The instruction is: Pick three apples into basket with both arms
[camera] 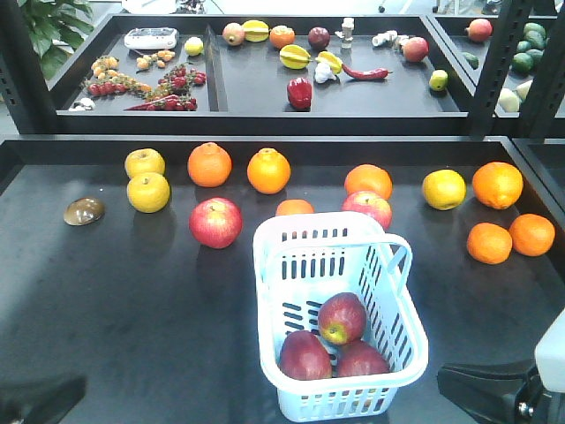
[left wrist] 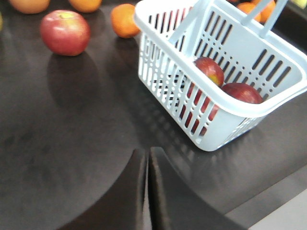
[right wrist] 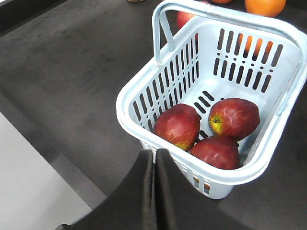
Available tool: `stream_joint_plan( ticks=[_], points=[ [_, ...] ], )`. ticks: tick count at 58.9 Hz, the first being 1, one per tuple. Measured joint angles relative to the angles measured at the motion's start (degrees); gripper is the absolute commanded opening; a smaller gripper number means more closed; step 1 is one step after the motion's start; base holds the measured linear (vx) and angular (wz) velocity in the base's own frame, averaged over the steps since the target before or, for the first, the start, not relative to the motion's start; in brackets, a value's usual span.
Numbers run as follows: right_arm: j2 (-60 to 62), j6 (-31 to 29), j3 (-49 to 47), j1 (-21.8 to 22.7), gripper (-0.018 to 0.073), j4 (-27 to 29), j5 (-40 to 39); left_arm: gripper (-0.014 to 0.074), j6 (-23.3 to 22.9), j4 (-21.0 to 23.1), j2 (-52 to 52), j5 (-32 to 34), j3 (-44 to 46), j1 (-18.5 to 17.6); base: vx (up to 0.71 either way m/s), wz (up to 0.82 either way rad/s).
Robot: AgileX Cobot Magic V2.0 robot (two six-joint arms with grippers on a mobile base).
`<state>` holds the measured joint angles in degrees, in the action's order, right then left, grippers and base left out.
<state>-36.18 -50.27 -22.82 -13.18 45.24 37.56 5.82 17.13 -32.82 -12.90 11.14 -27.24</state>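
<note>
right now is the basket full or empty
Neither: the basket holds three apples clustered at one end, with bare slotted floor beyond them.

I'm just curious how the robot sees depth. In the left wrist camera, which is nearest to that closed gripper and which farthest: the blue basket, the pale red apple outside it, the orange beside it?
From the left gripper:
1. Basket, right, just ahead.
2. Pale red apple, far left.
3. Orange, centre, behind the basket's corner.
</note>
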Motion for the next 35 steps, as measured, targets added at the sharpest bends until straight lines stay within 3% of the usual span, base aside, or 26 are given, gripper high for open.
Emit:
stream_joint_plan(
  ticks=[6,18,25,35],
  points=[
    [0.00,0.00,0.00,0.00,-0.0004,0.00,0.00,-0.0006,-3.57,-1.27,8.18,0.67,-6.00,0.00,0.00,0.00],
    [0.00,0.00,0.00,0.00,-0.0004,0.00,0.00,-0.0006,-4.54,-3.24,23.78,0.61,-12.53,1.84,0.00,0.00],
    [0.00,0.00,0.00,0.00,-0.0004,0.00,0.00,-0.0006,-4.59,-6.58,30.60,0.54,-12.74,6.67,0.00,0.00],
    [0.00,0.00,0.00,0.00,-0.0005,-0.07,0.05,-0.0006,-5.82,-10.09,33.41,0.60,-12.74,17.03,0.00,0.00]
  ],
)
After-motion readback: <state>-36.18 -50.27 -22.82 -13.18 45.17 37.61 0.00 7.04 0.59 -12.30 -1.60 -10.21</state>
